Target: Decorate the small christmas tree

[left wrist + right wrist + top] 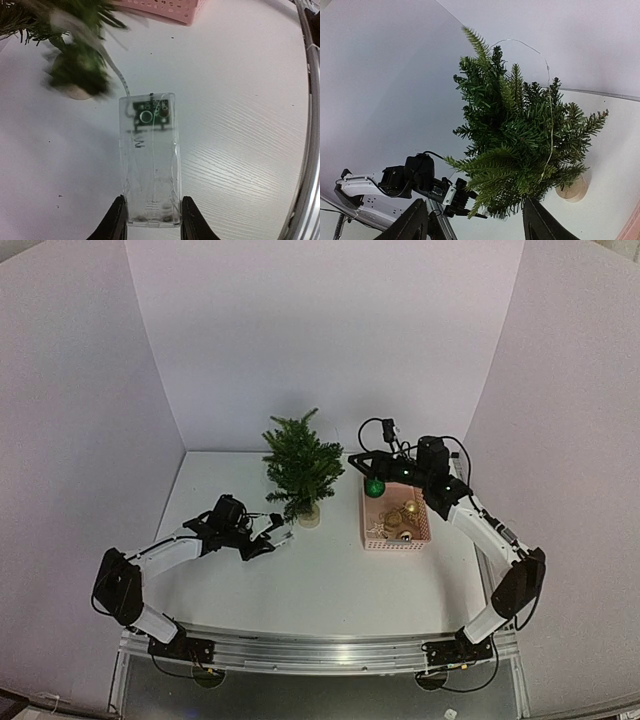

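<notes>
The small christmas tree (300,465) stands upright at the back middle of the table on its pale round base (309,516). A thin wire (550,115) hangs over its branches (520,130). My left gripper (270,537) is just left of the base, low over the table. It is shut (152,201) on the near end of a clear plastic battery box (149,150), whose wire runs up toward the blurred tree (75,65). My right gripper (358,462) hovers right of the tree. Its jaws (475,205) stand open with nothing between them.
A pink basket (396,545) sits right of the tree and holds gold ornaments (405,515). A green ball (374,487) is at its far left corner, under the right gripper. White walls close in the back and both sides. A metal rail (312,150) runs along the near edge.
</notes>
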Robot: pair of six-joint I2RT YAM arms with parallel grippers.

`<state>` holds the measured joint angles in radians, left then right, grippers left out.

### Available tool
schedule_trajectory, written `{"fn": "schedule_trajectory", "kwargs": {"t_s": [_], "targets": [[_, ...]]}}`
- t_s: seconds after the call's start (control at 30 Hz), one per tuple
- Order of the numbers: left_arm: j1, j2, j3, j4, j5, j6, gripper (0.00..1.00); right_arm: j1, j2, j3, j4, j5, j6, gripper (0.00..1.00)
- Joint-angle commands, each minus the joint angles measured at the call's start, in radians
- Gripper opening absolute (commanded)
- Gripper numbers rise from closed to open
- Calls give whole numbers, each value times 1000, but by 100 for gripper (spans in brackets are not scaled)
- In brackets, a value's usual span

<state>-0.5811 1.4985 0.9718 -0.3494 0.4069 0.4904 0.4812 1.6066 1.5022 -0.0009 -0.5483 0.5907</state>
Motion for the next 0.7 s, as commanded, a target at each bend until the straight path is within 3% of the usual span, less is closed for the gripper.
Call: {"fn": "schedule_trajectory", "kwargs": {"t_s": [0.0,0.47,0.57,0.67], "targets": [[-6,45,-16,222,-90,48,20,2,-28,-14,19,10,1,63],[-16,140,-54,399,-158,61,26,2,-8,-7,19,27,3,63],[-16,154,-58,407,-144,77,33,2,-1,-4,19,33,7,63],[-16,151,-68,411,-122,93,52,2,2,0,19,37,6,64]]}}
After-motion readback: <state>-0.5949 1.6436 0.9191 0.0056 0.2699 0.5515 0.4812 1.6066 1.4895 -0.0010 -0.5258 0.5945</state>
